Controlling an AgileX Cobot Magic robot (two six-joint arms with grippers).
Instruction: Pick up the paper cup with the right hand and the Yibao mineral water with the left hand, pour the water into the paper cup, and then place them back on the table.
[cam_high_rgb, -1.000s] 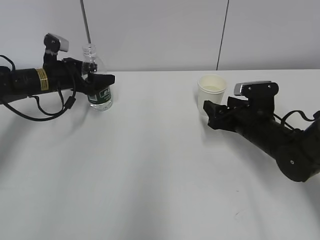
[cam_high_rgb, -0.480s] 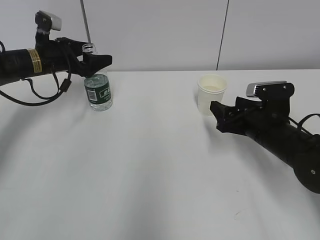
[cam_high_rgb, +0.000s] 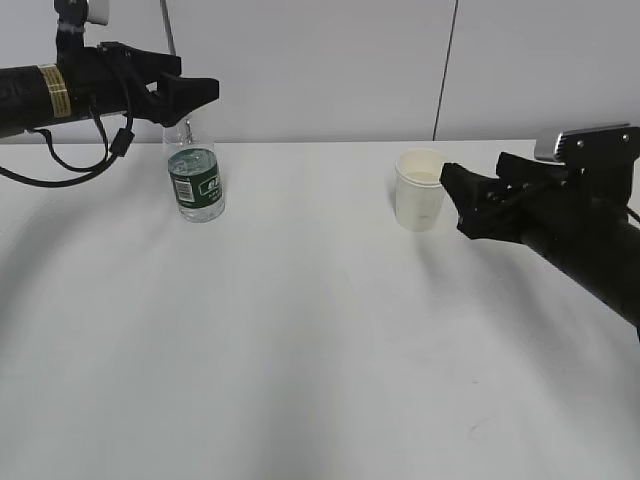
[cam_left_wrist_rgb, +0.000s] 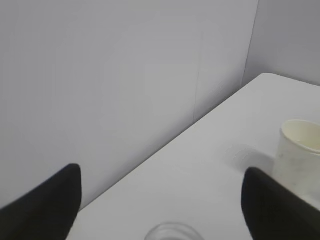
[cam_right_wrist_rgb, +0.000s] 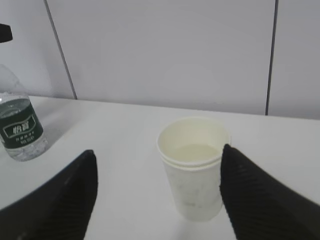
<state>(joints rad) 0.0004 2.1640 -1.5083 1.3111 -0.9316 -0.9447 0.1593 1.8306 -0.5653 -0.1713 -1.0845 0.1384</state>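
Note:
The Yibao mineral water (cam_high_rgb: 195, 182) stands upright and uncapped on the white table (cam_high_rgb: 300, 330) at the back left. My left gripper (cam_high_rgb: 197, 92) hangs open and empty just above and in front of its neck. In the left wrist view only the bottle's mouth (cam_left_wrist_rgb: 172, 233) shows, below the open left gripper (cam_left_wrist_rgb: 161, 171). The paper cup (cam_high_rgb: 420, 188) stands on the table with liquid inside. My right gripper (cam_high_rgb: 458, 202) is open and empty, just right of the cup and apart from it. In the right wrist view the cup (cam_right_wrist_rgb: 192, 170) stands ahead of the open right gripper (cam_right_wrist_rgb: 157, 150), and the bottle (cam_right_wrist_rgb: 20, 125) is at the far left.
A grey panelled wall (cam_high_rgb: 330, 60) rises directly behind the table's back edge. The cup also shows at the right edge of the left wrist view (cam_left_wrist_rgb: 300, 155). A tiny dark speck (cam_high_rgb: 475, 432) marks the front of the table.
My left gripper has let go of the bottle and risen above it. My right gripper has drawn back to the right, away from the cup. Bottle and cup stay standing.

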